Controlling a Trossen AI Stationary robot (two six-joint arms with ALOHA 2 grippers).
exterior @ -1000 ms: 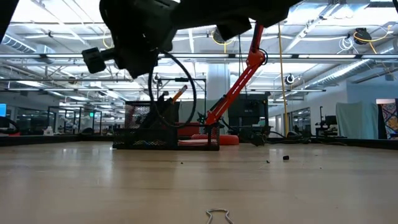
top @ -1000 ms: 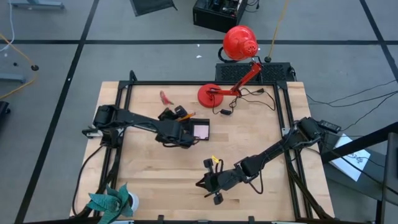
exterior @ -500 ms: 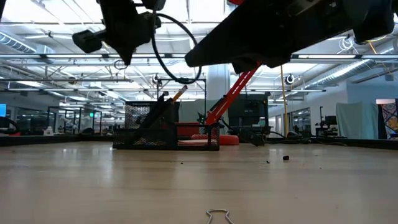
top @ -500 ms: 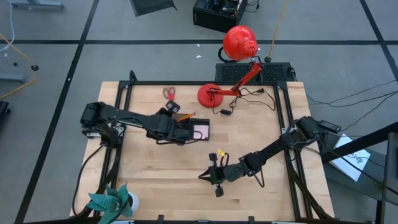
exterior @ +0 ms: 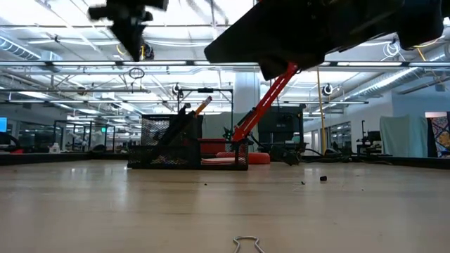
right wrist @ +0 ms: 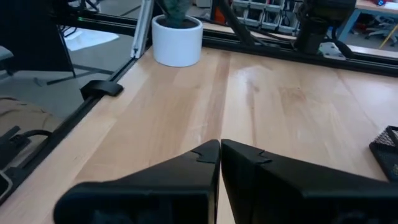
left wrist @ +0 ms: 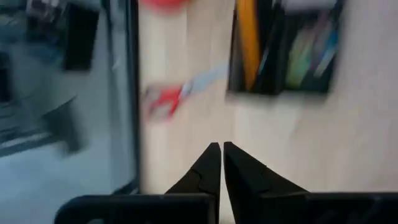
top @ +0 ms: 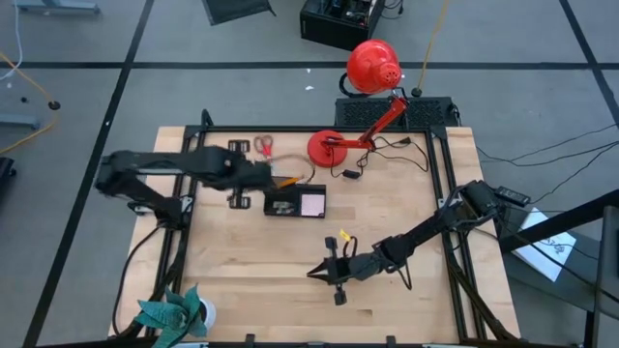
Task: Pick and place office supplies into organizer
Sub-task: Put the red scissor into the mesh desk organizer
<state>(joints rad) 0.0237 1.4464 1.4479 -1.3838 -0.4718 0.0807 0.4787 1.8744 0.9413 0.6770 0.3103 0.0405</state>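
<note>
The black organizer (top: 295, 203) stands mid-table, holding an orange pencil (top: 285, 181), dark pens and a pink notepad (top: 312, 204); the left wrist view shows the organizer (left wrist: 286, 56) and the pencil (left wrist: 247, 37) too. Red-handled scissors (top: 263, 145) lie flat on the table beyond it, blurred in the wrist view (left wrist: 171, 99). My left gripper (top: 259, 176) (left wrist: 221, 146) hangs shut and empty, high above the table just left of the organizer. My right gripper (top: 314, 274) (right wrist: 220, 143) is shut and empty, low over the near middle of the table.
A red desk lamp stands with its base (top: 327, 148) at the far edge, right of the scissors. A plant in a white pot (top: 179, 314) (right wrist: 177, 40) sits at the near left corner. A small wire clip (exterior: 246, 244) lies near the front edge.
My left gripper has risen from the organizer and drawn back toward the table's left edge, rolling as it went. My right gripper has sunk a little and tipped, staying shut. The organizer and its contents have kept their place.
</note>
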